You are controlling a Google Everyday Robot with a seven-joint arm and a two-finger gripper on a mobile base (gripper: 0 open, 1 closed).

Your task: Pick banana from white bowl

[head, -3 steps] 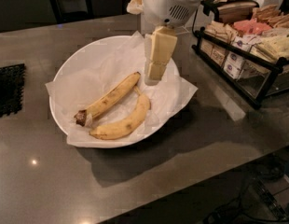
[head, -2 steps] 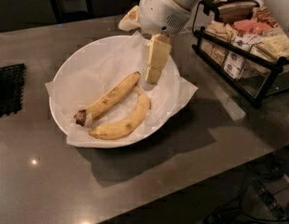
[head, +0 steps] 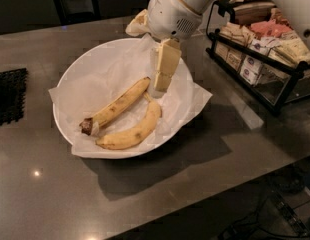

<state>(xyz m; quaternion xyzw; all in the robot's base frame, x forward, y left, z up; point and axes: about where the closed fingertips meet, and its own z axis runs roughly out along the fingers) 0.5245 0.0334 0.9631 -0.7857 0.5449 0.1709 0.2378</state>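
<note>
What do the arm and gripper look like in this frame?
The arm is a glossy white, rounded shell with a thin tan seam and a patch of small vent holes. The gripper, over the paper-lined round white bowl, is pale cream and blocky.

Change, one item: your gripper (head: 162, 81) has edged left and slightly down. The banana (head: 120, 104) now has its upper end just left of it.

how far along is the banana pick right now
Done: the tool hangs over the white bowl, right at the speckled banana's upper end. In hand: nothing is lifted; it lies on the paper beside the curved banana. Left: grasp it and lift it clear of the bowl.
</note>
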